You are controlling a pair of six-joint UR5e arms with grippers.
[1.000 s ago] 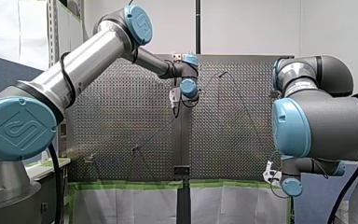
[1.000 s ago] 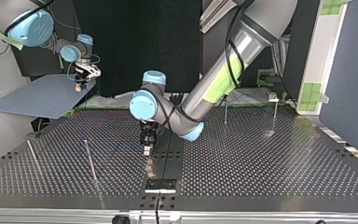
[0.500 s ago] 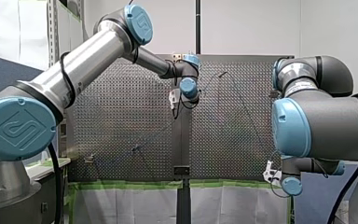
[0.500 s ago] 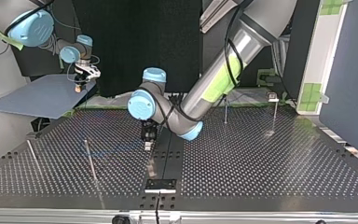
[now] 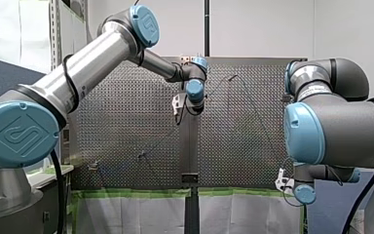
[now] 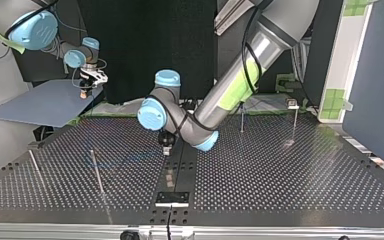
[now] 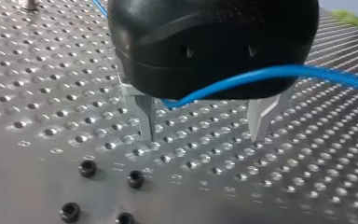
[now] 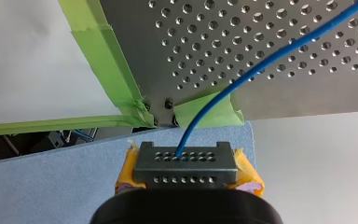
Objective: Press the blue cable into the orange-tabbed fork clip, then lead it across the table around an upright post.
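Out over the middle of the table (image 6: 280, 170), as the top view has it, the left end effector (image 7: 205, 137) is parked just above the perforated plate, with its metal fingers (image 7: 145, 114) spread wide and nothing pinched between them. The blue cable (image 7: 270, 73) is slung across right under the black body, up by the finger roots rather than at the tips, so at most it's touched, not gripped. Another stretch of it is held off the table's edge. In the right wrist view the right end effector (image 8: 185, 167) looks clamped on it, with the cable coming straight out from between the yellow pads (image 8: 127, 170), over a blue-grey sheet (image 8: 51, 186) beside the green tape (image 8: 102, 60). A faint blue line can be traced across the plate in the top view. The orange-tabbed fork clip can't be picked out for sure in any view, so it can't be told whether the press-in is done. Tbh it reads like the routing step, with a grip on the cable being set up. A couple of upright posts (image 6: 241, 119) are seen toward the far edge of the top view, right of the left end effector and well apart from it. Next up, probably: the fingers get brought around the cable and closed on it, with slack managed from the right side, before anything is led around a post.
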